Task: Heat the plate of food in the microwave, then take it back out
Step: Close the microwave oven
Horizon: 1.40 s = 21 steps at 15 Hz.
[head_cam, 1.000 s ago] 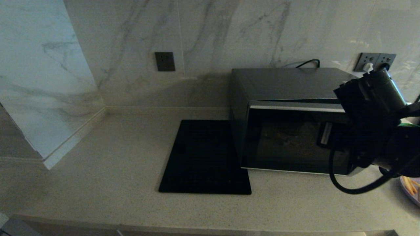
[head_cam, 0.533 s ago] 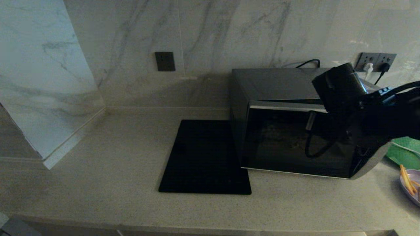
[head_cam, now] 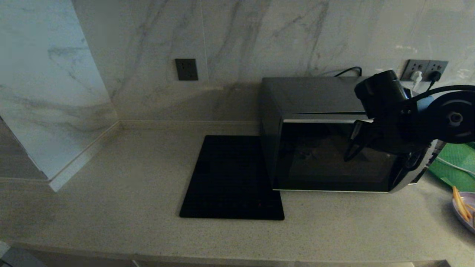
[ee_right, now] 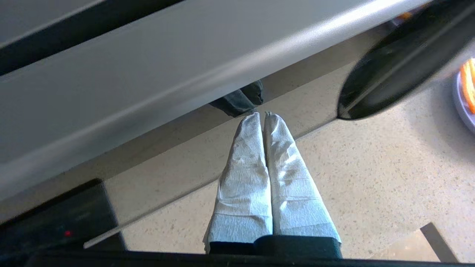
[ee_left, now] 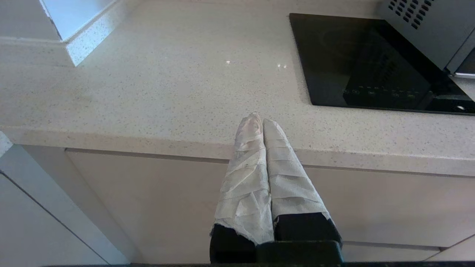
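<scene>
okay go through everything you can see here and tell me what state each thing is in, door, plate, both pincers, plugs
microwave: door nearly shut, right edge a little ajar
plate of food: outside the microwave, on the counter at its right, sticks on it
right pincer: shut, empty, in front of the microwave door
left pincer: shut, empty, parked below the counter edge
wall socket: plugs in it
black cooktop: flat on the counter, bare

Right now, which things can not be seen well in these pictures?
- Plate: cut by the right edge in the head view; only a blurred sliver in the right wrist view.
- Microwave button panel: hidden behind the right arm in the head view.
- Microwave inside: too dark through the glass door.
- Green tray: partly behind the arm, cut by the edge.
- Left arm: outside the head view.
</scene>
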{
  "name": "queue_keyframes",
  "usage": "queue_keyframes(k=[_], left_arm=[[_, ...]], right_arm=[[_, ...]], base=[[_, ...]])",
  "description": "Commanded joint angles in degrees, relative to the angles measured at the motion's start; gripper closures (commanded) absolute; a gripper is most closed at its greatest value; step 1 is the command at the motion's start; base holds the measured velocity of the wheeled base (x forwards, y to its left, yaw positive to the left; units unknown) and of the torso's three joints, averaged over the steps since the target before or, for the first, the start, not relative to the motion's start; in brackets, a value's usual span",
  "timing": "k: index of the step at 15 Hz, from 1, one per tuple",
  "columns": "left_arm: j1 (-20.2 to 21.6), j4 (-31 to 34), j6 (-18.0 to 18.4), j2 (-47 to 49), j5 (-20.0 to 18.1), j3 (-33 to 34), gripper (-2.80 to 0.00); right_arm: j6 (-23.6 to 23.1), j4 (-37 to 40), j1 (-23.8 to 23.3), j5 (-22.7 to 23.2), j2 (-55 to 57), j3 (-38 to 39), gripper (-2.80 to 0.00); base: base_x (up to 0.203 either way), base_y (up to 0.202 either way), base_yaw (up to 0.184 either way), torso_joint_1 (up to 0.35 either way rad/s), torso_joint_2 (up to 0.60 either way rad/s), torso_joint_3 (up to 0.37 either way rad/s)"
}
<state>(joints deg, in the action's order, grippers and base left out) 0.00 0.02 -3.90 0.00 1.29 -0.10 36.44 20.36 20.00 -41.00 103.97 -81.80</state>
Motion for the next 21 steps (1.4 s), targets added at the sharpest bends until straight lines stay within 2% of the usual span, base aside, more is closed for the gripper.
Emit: queue_keyframes(k=[1, 4, 8, 11, 15, 19, 21], left_arm=[[0.0, -0.02, -0.05, 0.0, 0.03, 0.01, 0.0], [0.0, -0.02, -0.05, 0.0, 0.03, 0.01, 0.0], [0.0, -0.02, -0.05, 0.0, 0.03, 0.01, 0.0], [0.0, -0.02, -0.05, 0.0, 0.03, 0.01, 0.0], [0.0, -0.02, -0.05, 0.0, 0.03, 0.01, 0.0], [0.0, -0.02, 0.0, 0.0, 0.03, 0.01, 0.0], [0.0, -0.02, -0.05, 0.0, 0.03, 0.01, 0.0]], right_arm=[[0.12, 0.12, -1.02, 0.66, -0.17, -0.03, 0.0], [0.01, 0.12, -1.28, 1.07, -0.17, -0.12, 0.0], [-0.31, -0.15, -1.28, 4.38, -0.17, -0.57, 0.0], [-0.23, -3.26, -1.37, 6.9, 0.09, -0.99, 0.0], [0.16, -9.47, -1.37, 7.95, 1.46, -0.47, 0.0], [-0.03, -9.54, -1.37, 7.87, 1.25, 0.07, 0.0], [-0.86, -9.38, -1.18, 7.99, -1.44, 3.38, 0.0]], base=[[0.0, 0.0, 0.0, 0.0, 0.0, 0.0], [0.0, 0.0, 0.0, 0.0, 0.0, 0.0], [0.0, 0.0, 0.0, 0.0, 0.0, 0.0], [0.0, 0.0, 0.0, 0.0, 0.0, 0.0], [0.0, 0.0, 0.0, 0.0, 0.0, 0.0], [0.0, 0.0, 0.0, 0.0, 0.0, 0.0], [0.0, 0.0, 0.0, 0.0, 0.0, 0.0]])
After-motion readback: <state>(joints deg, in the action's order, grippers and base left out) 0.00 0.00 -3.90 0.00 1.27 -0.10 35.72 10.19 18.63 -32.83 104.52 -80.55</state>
